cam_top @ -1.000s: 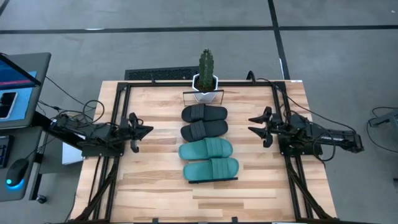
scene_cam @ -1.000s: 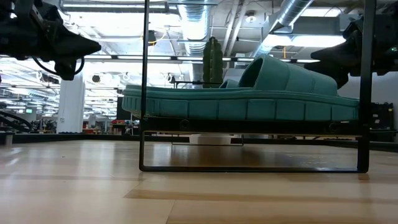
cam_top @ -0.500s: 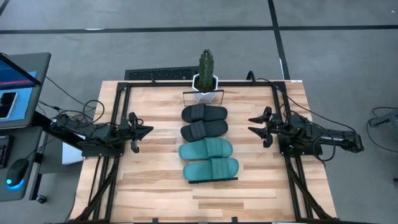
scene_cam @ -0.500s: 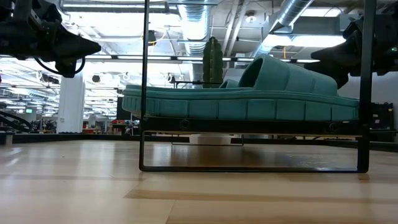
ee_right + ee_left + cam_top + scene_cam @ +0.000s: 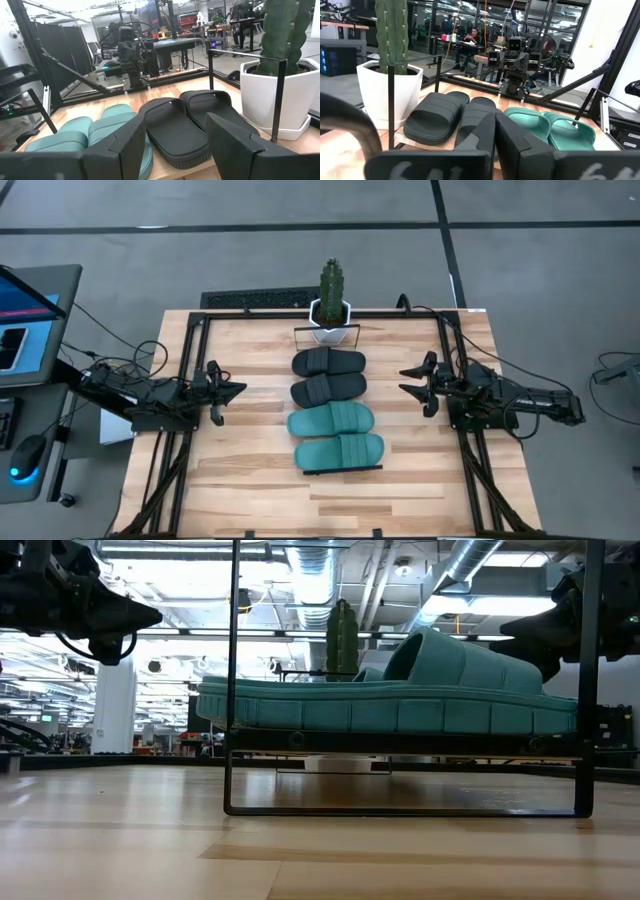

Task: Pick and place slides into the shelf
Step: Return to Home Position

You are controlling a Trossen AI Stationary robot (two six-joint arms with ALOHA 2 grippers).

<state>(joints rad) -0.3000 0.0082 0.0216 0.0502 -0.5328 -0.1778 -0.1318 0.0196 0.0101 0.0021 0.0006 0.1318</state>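
Two black slides [image 5: 328,362] [image 5: 328,389] and two teal slides [image 5: 331,420] [image 5: 339,451] lie side by side, soles down, on the shelf [image 5: 326,330] in the table's middle. The low view shows the nearest teal slide [image 5: 400,690] on the shelf's plank above its black wire frame [image 5: 232,770]. My left gripper [image 5: 238,390] hovers shut and level at the table's left, pointing at the slides. My right gripper [image 5: 405,380] hovers open and level at the right, with nothing between its fingers. Both wrist views show the row of slides [image 5: 440,117] [image 5: 175,125].
A white pot with a green cactus [image 5: 330,305] stands at the shelf's far end. Black frame rails [image 5: 190,360] [image 5: 452,350] run along the table's left and right sides. Bare wood lies between each gripper and the slides and toward the near edge [image 5: 320,510].
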